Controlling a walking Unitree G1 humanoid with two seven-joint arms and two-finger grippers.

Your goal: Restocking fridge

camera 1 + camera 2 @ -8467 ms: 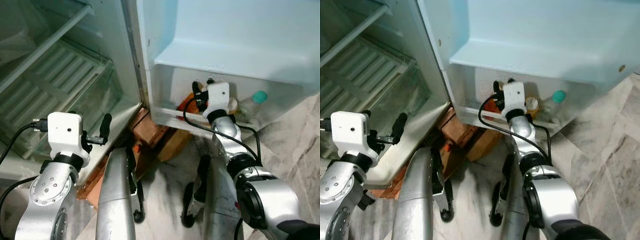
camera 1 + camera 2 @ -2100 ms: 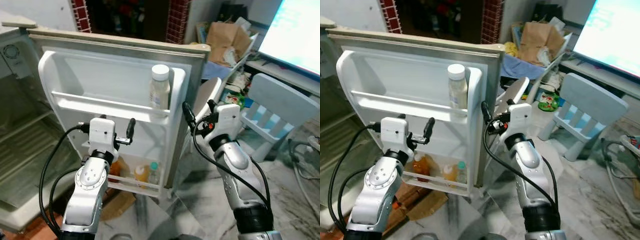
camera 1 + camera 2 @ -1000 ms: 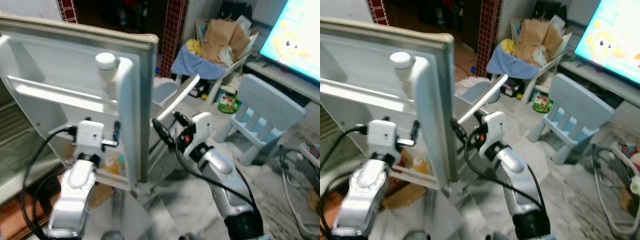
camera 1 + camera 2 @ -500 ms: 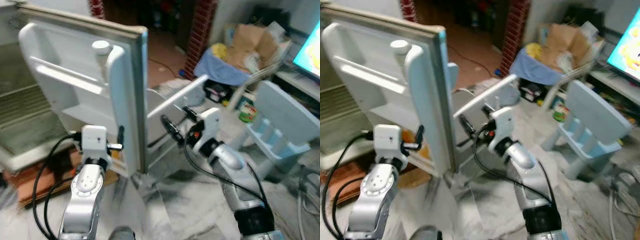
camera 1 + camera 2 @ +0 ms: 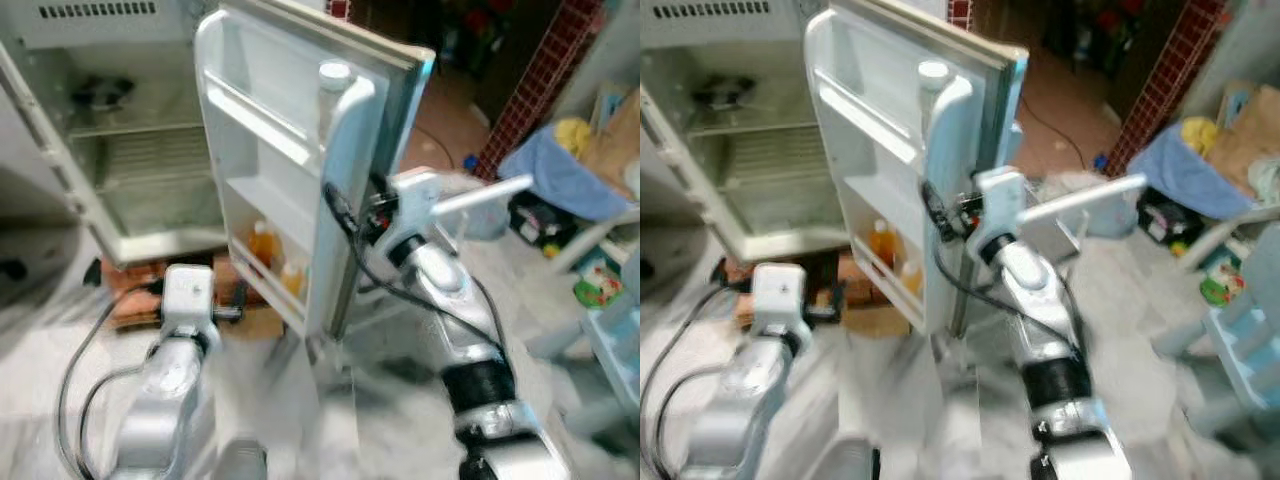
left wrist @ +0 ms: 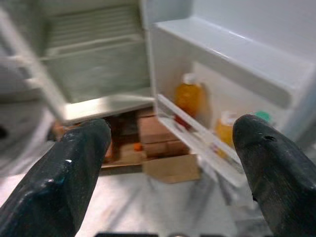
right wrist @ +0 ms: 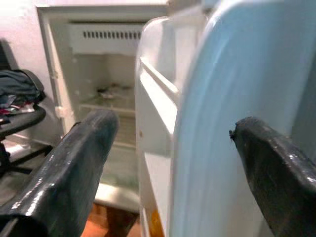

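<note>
White fridge door [image 5: 290,150] stands open, orange bottles [image 6: 189,96] on its bottom shelf. Right tool [image 7: 173,148], fingers apart, straddles the door's outer edge; left tool [image 6: 168,153], also apart, hangs low. Swinging it carelessly could topple the tall bottle [image 5: 332,95] above.

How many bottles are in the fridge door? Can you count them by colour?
Orange bottles: 2, on the bottom door shelf
Pale bottle with a white cap: 1, on the top door shelf
Green-capped bottle: 1, on the bottom door shelf
Total: 4
</note>
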